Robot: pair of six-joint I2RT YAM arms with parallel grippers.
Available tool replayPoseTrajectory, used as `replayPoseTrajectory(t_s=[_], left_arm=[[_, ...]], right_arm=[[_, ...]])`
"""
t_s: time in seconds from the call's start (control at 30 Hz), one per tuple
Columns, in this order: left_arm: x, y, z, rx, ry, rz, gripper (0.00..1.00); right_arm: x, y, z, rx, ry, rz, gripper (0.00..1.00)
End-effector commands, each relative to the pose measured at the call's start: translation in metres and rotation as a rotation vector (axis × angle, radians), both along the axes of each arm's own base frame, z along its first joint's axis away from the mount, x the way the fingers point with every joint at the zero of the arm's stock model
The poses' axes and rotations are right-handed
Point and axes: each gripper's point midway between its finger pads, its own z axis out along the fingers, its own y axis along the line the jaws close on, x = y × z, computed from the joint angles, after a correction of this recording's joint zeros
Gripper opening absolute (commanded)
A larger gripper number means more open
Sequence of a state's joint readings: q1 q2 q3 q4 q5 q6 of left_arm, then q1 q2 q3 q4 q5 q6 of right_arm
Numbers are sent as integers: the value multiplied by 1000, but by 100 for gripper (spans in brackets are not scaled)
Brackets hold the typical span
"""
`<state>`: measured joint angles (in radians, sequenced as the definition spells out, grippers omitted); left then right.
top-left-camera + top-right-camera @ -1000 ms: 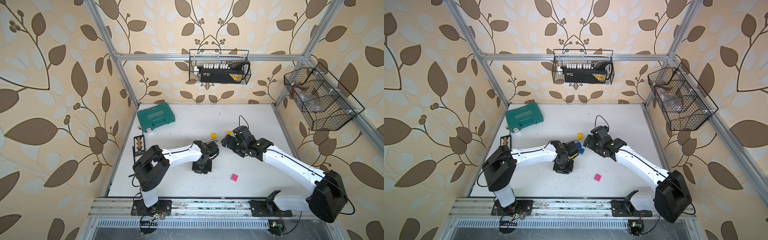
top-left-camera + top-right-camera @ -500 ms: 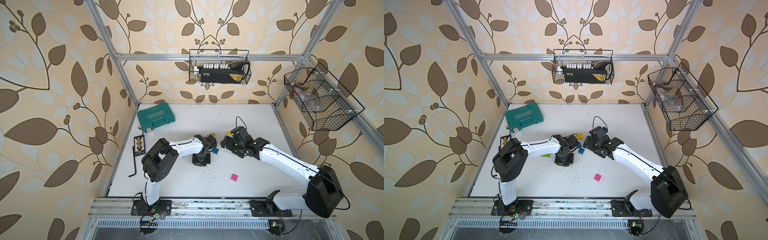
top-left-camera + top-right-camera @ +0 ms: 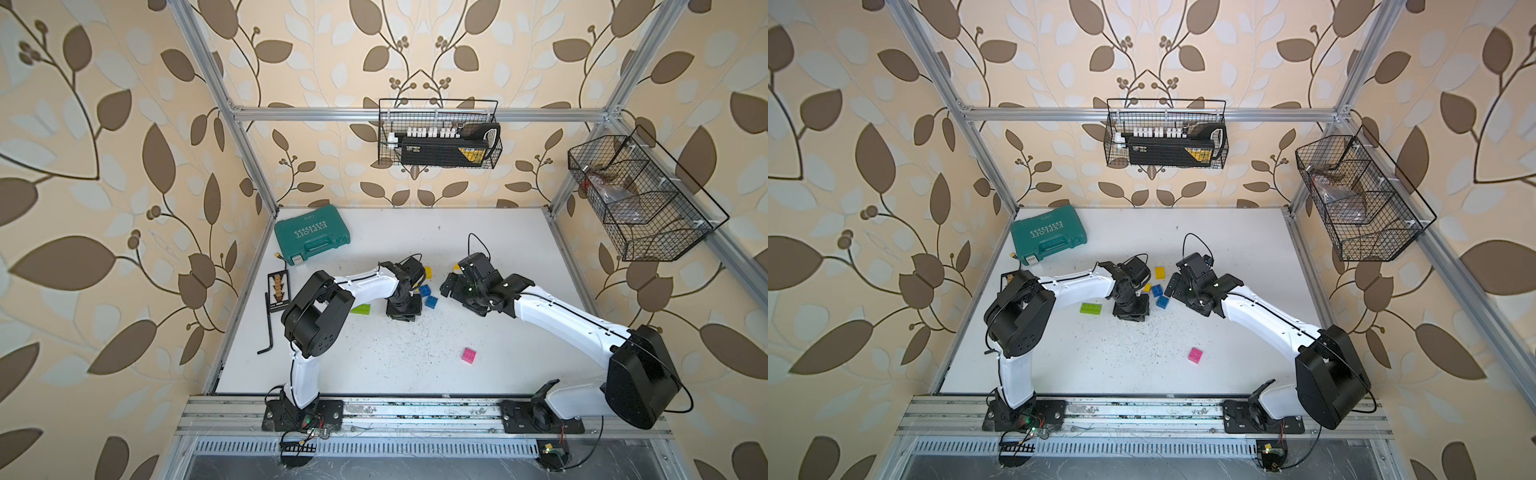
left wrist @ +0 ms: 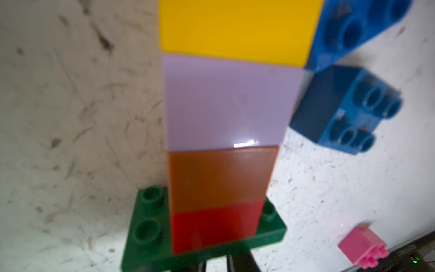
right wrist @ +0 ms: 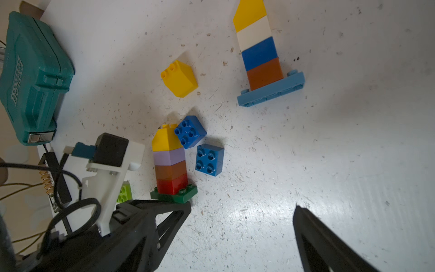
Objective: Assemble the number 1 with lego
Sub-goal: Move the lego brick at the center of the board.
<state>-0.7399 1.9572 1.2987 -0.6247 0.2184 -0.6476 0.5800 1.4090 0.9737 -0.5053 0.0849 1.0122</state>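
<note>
My left gripper point(image 4: 217, 262) is shut on the dark green plate at the foot of a lego stack point(image 4: 223, 113) of red, brown, lilac and yellow bricks, which lies low along the table point(image 3: 498, 374). In both top views the left gripper point(image 3: 403, 309) hides most of that stack. Two blue bricks point(image 5: 190, 131) point(image 5: 209, 160) sit beside the stack's yellow end. A loose yellow brick point(image 5: 180, 79) and a second stack point(image 5: 259, 51) on a light blue plate lie farther off. My right gripper point(image 5: 242, 212) hangs open over bare table next to the stack.
A lime green brick point(image 3: 360, 309) lies by the left arm, and a pink brick point(image 3: 468, 355) sits alone toward the front. A teal tool case point(image 3: 311, 237) stands at the back left. A hex key point(image 3: 268, 324) and bit holder lie along the left edge.
My left arm has folded its elbow up and carried the gripper and stack a little toward the back, uncovering the green and blue bricks. The right gripper has shifted only slightly.
</note>
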Motion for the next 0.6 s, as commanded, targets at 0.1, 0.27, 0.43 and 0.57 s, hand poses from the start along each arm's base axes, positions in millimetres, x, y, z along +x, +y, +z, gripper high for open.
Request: replayPoseTrajectory(t_s=[0.1, 0.27, 0.43, 0.57], left_arm=[[42, 11, -7, -33, -24, 5, 18], [63, 10, -8, -119, -14, 10, 18], [75, -5, -7, -174, -11, 0, 18], [78, -15, 0, -226, -15, -9, 18]], right_arm=[[7, 2, 5, -20, -3, 12, 94], [10, 3, 4, -26, 1, 14, 94], [11, 5, 0, -41, 18, 22, 94], [11, 4, -2, -53, 24, 21, 93]])
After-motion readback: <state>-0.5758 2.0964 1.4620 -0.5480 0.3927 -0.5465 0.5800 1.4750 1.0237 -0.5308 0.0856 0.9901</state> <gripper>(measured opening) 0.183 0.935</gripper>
